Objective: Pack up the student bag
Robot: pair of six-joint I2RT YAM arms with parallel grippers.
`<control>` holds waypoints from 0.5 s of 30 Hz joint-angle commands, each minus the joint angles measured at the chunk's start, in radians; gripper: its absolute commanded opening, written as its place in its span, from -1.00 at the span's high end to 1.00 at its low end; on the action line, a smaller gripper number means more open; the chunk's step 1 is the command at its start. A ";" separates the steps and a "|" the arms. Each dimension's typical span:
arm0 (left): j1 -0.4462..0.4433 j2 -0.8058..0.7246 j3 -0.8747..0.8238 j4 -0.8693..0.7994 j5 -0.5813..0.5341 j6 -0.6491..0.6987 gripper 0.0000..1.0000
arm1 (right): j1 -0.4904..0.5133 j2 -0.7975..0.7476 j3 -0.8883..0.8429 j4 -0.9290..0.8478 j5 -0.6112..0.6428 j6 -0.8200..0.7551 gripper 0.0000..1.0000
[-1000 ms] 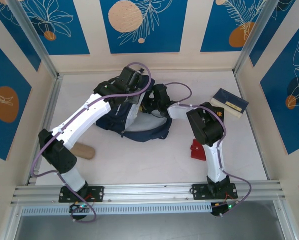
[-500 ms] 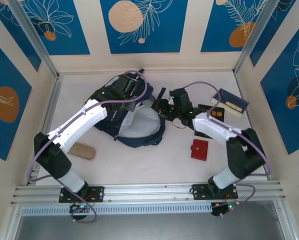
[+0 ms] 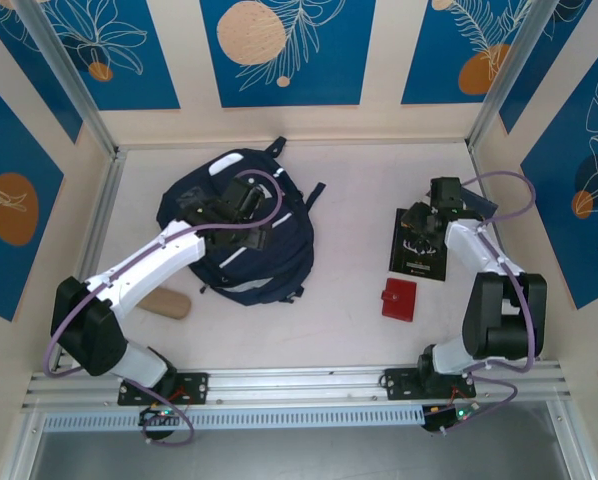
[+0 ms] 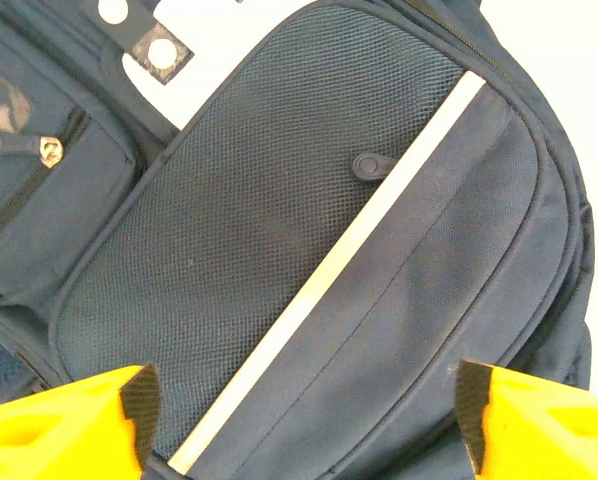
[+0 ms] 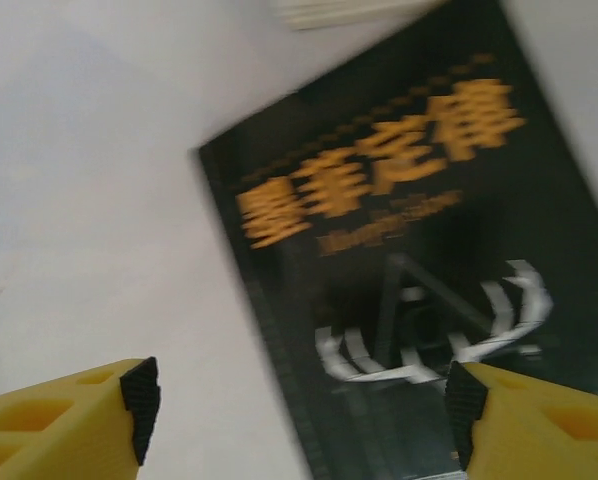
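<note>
The student bag (image 3: 249,255), dark navy with a thin white stripe, lies flat on the table left of centre. My left gripper (image 3: 242,213) hovers just above its front. In the left wrist view the left gripper (image 4: 304,410) is open, both yellow fingers apart over the bag's mesh pocket (image 4: 279,220), with nothing between them. My right gripper (image 3: 420,226) is at the right, over a black book (image 3: 417,255). The right gripper (image 5: 301,400) is open above that black book (image 5: 429,250), which bears orange characters; its left finger is over bare table.
A red wallet (image 3: 398,298) lies in front of the black book. A tan rounded object (image 3: 165,302) rests near the left arm's base. White page edges of another book (image 5: 349,10) lie just beyond the black one. Side walls close in the table.
Both grippers were at the bag's mouth. The left one has let go and opened; the bag now lies flat and closed up. The right arm swung right to the black book and opened wider.
</note>
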 commanded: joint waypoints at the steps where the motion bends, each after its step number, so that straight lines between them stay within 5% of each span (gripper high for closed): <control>1: 0.011 -0.029 -0.011 0.043 0.001 -0.047 -0.77 | -0.045 0.025 0.023 -0.084 0.110 -0.052 -0.64; 7: 0.012 -0.029 -0.021 0.082 0.018 -0.050 -1.00 | -0.110 0.122 0.057 -0.095 0.084 -0.109 -0.72; 15: 0.017 -0.017 -0.031 0.108 0.063 -0.048 -1.00 | -0.178 0.241 0.112 -0.094 -0.013 -0.152 -0.72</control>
